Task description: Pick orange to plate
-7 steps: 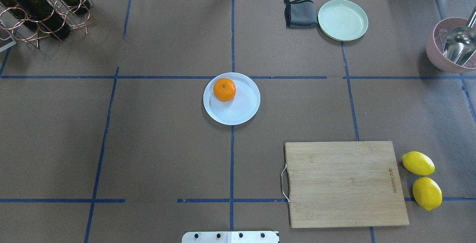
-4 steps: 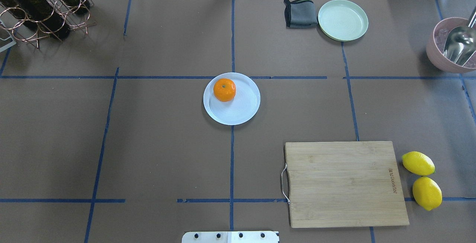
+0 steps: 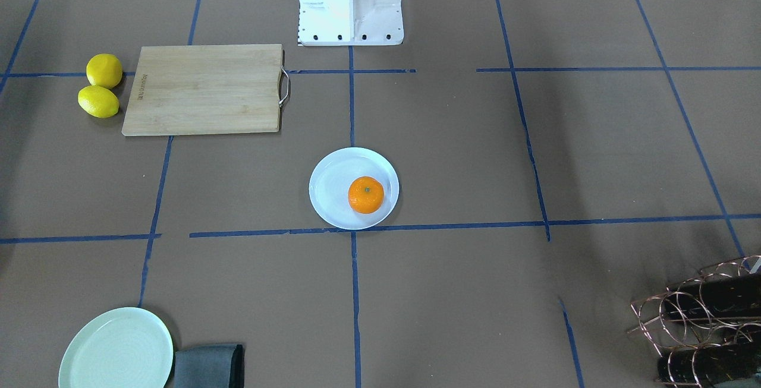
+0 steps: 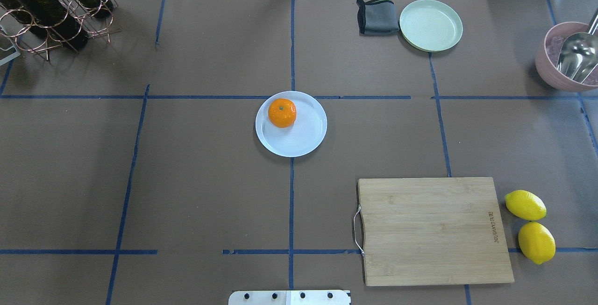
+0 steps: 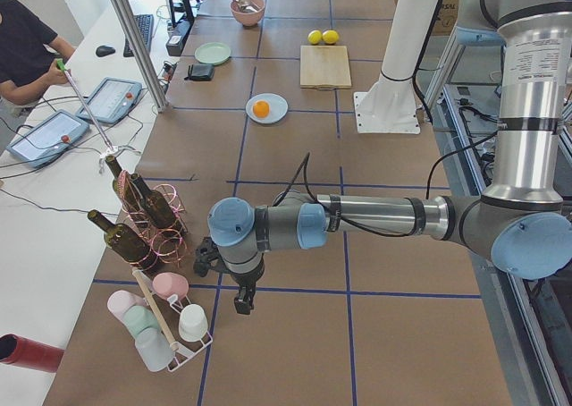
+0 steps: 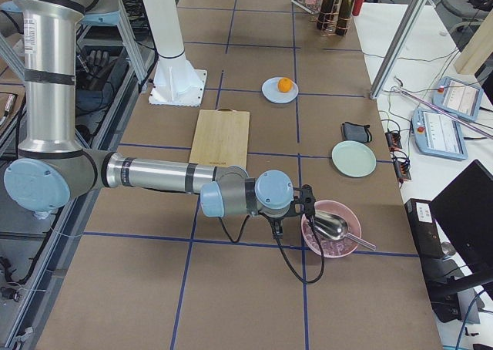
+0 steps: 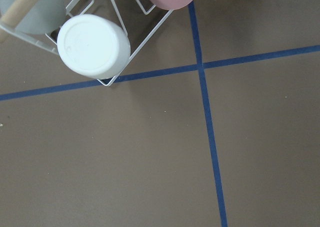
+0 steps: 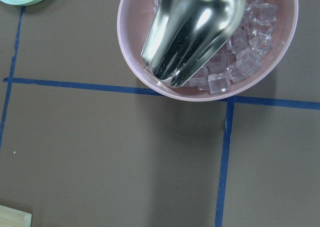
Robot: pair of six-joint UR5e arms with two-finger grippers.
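Observation:
The orange (image 4: 281, 112) rests on the pale bluish-white plate (image 4: 299, 137) at the table's middle, on the plate's far-left part; it also shows as the orange (image 3: 365, 195) on the plate (image 3: 333, 177). Neither arm is near it. My left gripper (image 5: 241, 300) hangs over the table's left end beside a cup rack, seen only in the exterior left view. My right gripper (image 6: 306, 202) hovers by the pink bowl at the right end, seen only in the exterior right view. Whether either is open or shut I cannot tell. No fingers show in the wrist views.
A wooden cutting board (image 4: 434, 230) lies at the near right with two lemons (image 4: 530, 225) beside it. A mint-green plate (image 4: 430, 24) and grey cloth (image 4: 377, 15) sit far right. A pink bowl (image 8: 135, 72) holds ice and a metal scoop. A bottle rack (image 4: 51, 6) stands far left.

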